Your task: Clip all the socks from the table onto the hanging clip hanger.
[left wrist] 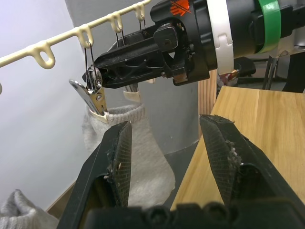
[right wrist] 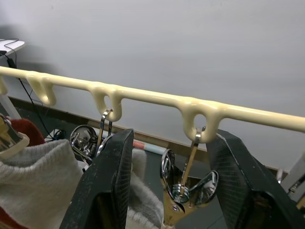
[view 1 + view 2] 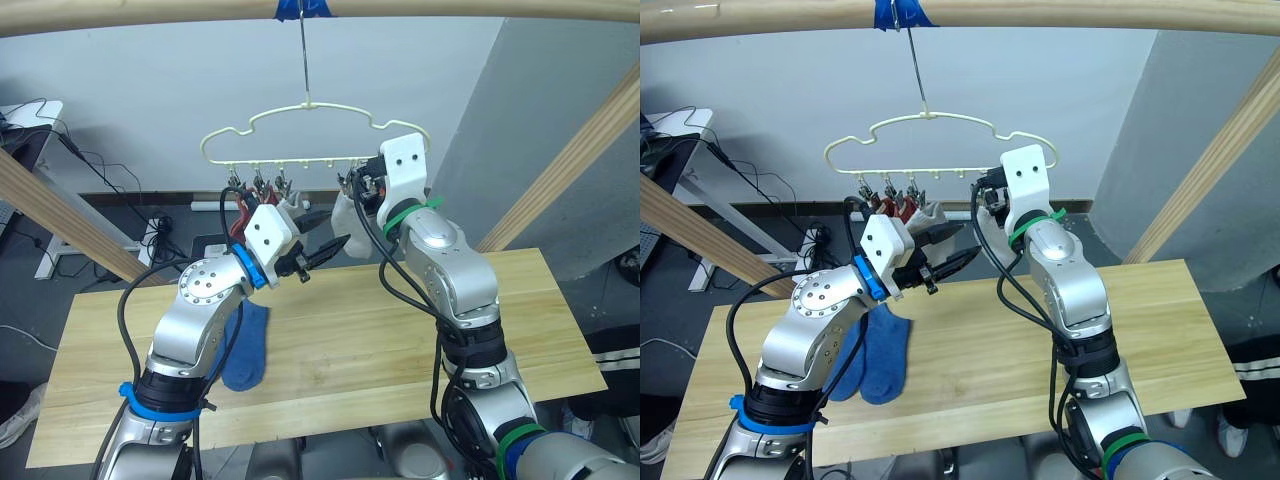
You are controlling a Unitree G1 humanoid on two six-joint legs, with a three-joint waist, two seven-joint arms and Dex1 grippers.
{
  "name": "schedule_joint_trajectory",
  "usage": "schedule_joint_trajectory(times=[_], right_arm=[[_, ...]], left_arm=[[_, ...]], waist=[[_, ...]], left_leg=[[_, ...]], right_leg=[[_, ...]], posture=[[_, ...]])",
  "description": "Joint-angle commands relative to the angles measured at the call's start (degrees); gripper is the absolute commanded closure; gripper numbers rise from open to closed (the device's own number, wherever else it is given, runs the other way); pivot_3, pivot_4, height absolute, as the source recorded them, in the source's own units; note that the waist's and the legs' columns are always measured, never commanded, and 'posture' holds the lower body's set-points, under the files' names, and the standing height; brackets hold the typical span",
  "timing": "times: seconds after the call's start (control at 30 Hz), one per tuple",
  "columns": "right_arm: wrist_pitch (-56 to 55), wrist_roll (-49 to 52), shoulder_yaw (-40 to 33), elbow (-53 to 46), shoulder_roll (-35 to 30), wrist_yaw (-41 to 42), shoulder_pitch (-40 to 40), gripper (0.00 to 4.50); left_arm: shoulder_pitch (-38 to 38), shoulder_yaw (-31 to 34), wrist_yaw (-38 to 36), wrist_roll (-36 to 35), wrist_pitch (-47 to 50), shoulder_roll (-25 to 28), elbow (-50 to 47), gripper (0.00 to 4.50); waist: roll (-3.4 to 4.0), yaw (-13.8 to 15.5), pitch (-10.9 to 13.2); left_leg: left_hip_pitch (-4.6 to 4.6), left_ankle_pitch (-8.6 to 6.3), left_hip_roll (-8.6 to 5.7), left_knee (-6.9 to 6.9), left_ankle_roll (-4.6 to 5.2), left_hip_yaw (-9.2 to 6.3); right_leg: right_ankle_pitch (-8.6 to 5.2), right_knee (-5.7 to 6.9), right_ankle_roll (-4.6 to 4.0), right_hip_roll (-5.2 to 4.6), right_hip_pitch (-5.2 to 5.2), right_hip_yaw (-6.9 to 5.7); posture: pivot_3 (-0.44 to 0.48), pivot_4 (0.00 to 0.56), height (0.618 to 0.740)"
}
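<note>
- Right gripper [image 2: 167, 191] is up at the clip hanger [image 3: 310, 130], fingers spread, a bare metal clip [image 2: 183, 188] dangling right between them.
- Just beside it, a hung grey sock [image 2: 43, 171] crowds the rail.
- Left gripper [image 1: 167, 157] gapes just below; open air between its fingers.
- Under both, bare table [image 3: 520, 330]; blue socks [image 3: 875, 360] lie beneath the left arm.

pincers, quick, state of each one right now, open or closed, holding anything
Left pincer: open, holding nothing, near a clipped grey sock.
Right pincer: open, empty, straddling a metal clip on the clip hanger.
</note>
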Motion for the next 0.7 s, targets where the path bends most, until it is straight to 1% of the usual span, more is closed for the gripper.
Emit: schedule_joint_trajectory(times=[0.03,0.13,0.2,0.27,0.4,0.47,0.53,0.6,0.7], right_arm=[[-1.72,0.30,-0.25,-1.09,0.52,-0.26,-0.99,2.70],[-1.87,0.31,-0.29,-1.03,0.57,-0.32,-1.03,3.73],[-1.94,0.29,-0.30,-1.01,0.56,-0.35,-1.05,4.14],[-2.01,0.28,-0.30,-1.00,0.54,-0.35,-1.06,4.40],[-2.11,0.26,-0.39,-1.12,0.36,-0.29,-1.09,4.42],[-2.15,0.24,-0.37,-1.27,0.28,-0.26,-0.97,4.42],[-2.17,0.26,-0.41,-1.37,0.21,-0.24,-0.89,4.42],[-2.17,0.31,-0.50,-1.40,0.12,-0.16,-0.85,4.42],[-2.07,0.38,-0.56,-1.63,0.06,-0.11,-0.73,4.42]], left_arm=[[0.10,0.33,0.27,-0.24,-0.57,-0.16,-1.43,2.00],[0.23,0.37,0.35,-0.29,-0.46,-0.17,-1.55,2.00],[0.31,0.40,0.41,-0.35,-0.38,-0.19,-1.65,2.00],[0.36,0.41,0.44,-0.38,-0.34,-0.20,-1.69,2.00],[0.86,0.55,0.88,-0.35,0.03,-0.19,-2.02,2.00],[1.74,0.78,2.07,-0.18,0.79,-0.34,-2.51,2.00],[3.66,0.76,4.93,1.47,1.49,-0.63,-3.00,2.00],[7.46,1.27,10.76,4.90,2.51,-1.61,-2.97,2.00],[14.82,3.69,19.62,8.46,4.24,-4.44,-3.97,1.50]], waist=[[0.00,0.00,0.00],[0.00,0.00,0.00],[0.00,0.00,0.00],[0.00,0.00,0.00],[0.00,0.00,0.00],[0.00,0.00,0.00],[0.00,-0.01,0.00],[0.00,-0.01,-0.01],[0.01,-0.32,-0.02]], left_leg=[[0.00,0.00,0.00,0.00,0.00,0.00],[0.00,0.00,0.00,0.00,0.00,0.00],[0.00,0.00,0.00,0.00,0.00,0.00],[0.00,0.00,0.00,0.00,0.00,0.00],[0.00,0.00,0.00,0.00,0.00,0.00],[0.00,0.00,0.00,0.00,0.00,0.00],[0.01,0.00,0.00,0.00,0.00,0.00],[0.01,0.00,0.00,0.00,0.00,0.00],[0.04,0.00,0.02,-0.01,0.00,0.04]], right_leg=[[0.00,0.00,0.00,0.00,0.00,0.00],[0.00,0.00,0.00,0.00,0.00,0.00],[0.00,0.00,0.00,0.00,0.00,0.00],[0.00,0.00,0.00,0.00,0.00,0.00],[0.00,0.00,0.00,0.00,0.00,0.00],[0.00,0.00,0.00,0.00,0.00,0.00],[0.00,0.00,0.00,0.00,0.00,0.01],[0.00,0.00,0.00,0.00,0.00,0.02],[0.00,0.01,0.00,-0.01,0.00,0.05]], posture=[[-0.198,0.227,0.740],[-0.198,0.227,0.740],[-0.198,0.227,0.740],[-0.198,0.227,0.740],[-0.200,0.223,0.740],[-0.202,0.222,0.740],[-0.202,0.222,0.740],[-0.202,0.222,0.740],[-0.202,0.224,0.740]])
